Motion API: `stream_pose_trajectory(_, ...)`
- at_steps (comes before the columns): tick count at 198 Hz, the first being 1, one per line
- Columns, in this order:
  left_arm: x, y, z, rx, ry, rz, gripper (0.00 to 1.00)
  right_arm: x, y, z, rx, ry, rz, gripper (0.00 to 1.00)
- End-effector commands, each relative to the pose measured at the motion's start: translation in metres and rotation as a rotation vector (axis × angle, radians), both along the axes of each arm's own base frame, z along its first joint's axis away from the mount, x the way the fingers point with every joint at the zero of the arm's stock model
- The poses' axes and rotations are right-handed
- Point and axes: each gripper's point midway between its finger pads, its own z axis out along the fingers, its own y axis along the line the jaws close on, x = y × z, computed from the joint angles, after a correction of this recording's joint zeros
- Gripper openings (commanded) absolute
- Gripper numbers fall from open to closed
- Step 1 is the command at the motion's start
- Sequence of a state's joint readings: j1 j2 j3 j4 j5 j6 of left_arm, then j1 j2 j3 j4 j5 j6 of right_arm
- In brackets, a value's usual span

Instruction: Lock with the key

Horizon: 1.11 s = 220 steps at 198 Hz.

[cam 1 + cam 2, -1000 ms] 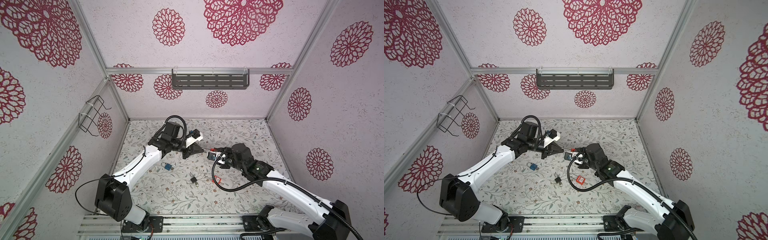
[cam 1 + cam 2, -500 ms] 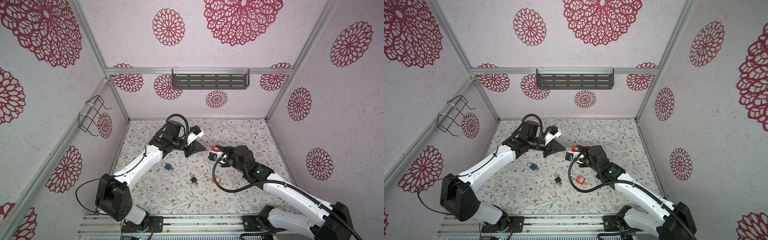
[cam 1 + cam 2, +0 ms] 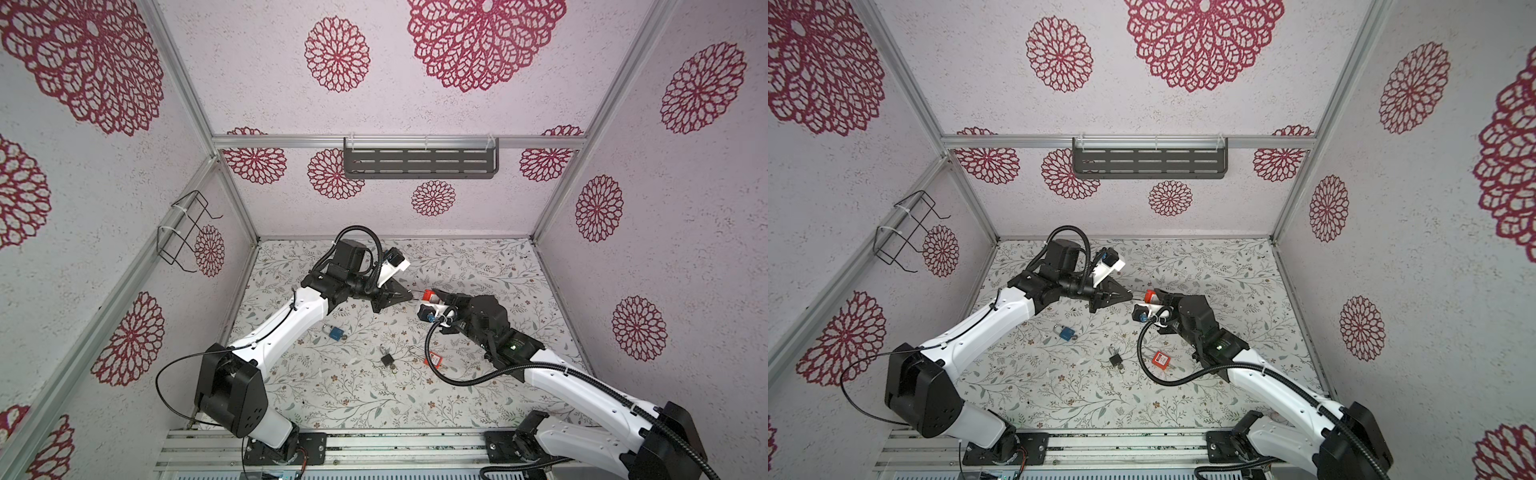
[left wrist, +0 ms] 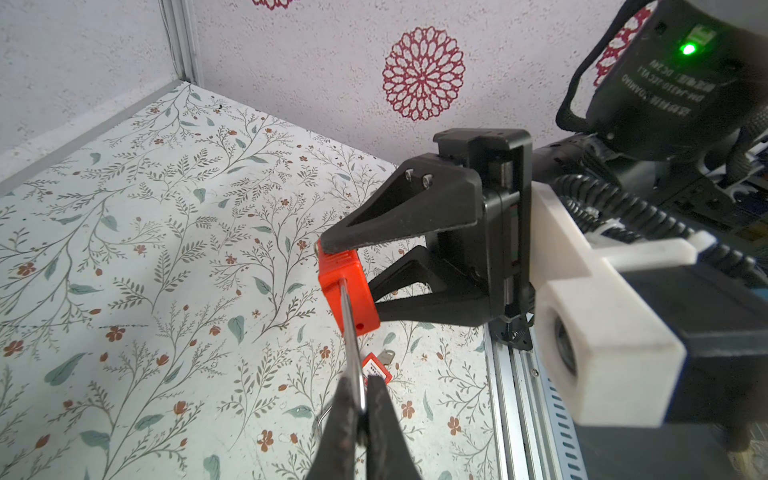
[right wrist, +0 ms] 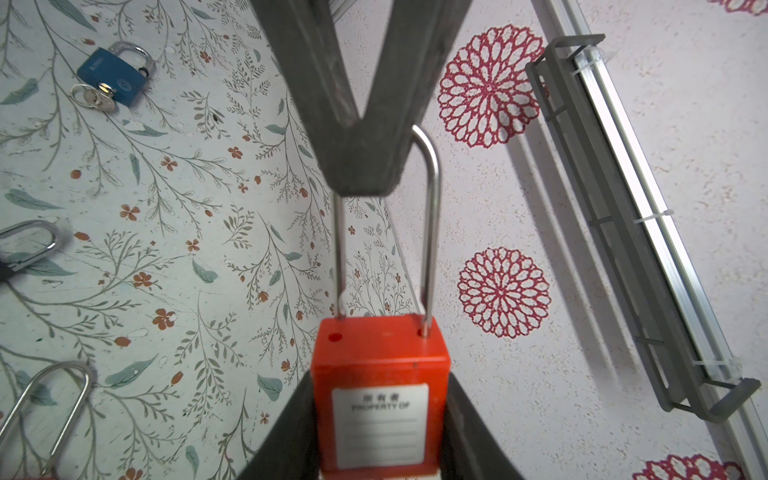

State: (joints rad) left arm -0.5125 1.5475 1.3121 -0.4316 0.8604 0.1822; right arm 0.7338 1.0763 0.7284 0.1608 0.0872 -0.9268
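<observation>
A red padlock (image 5: pixel 380 374) with a white label is held by its body in my right gripper (image 5: pixel 379 376), above the middle of the table in both top views (image 3: pixel 428 296) (image 3: pixel 1150 296). My left gripper (image 4: pixel 362 409) is shut on the top of its long steel shackle (image 4: pixel 351 332), facing the right gripper (image 3: pixel 411 296). One shackle leg sits in the body; the other hangs free just above its hole. The padlock's base is hidden, so I see no key in it.
Three other padlocks lie on the floral table (image 3: pixel 332 395): a blue one (image 3: pixel 336 332) with keys in it, a small black one (image 3: pixel 388 361), and a second red one (image 3: pixel 1158 359) with a silver key (image 4: pixel 388 354) at its base. A grey shelf (image 3: pixel 419 163) hangs on the back wall.
Both grippers have drifted slightly toward the back of the table with the padlock between them. Both grips look unchanged.
</observation>
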Motion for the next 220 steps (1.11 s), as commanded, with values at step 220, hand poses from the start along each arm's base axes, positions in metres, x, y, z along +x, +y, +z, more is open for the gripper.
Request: stream_pose_trajectory(220,-0.016,-0.023,0.019,-0.055,0.036,-0.116,0.00,0.013,0.004,0.066,0.048,-0.313,-0.036,0.21)
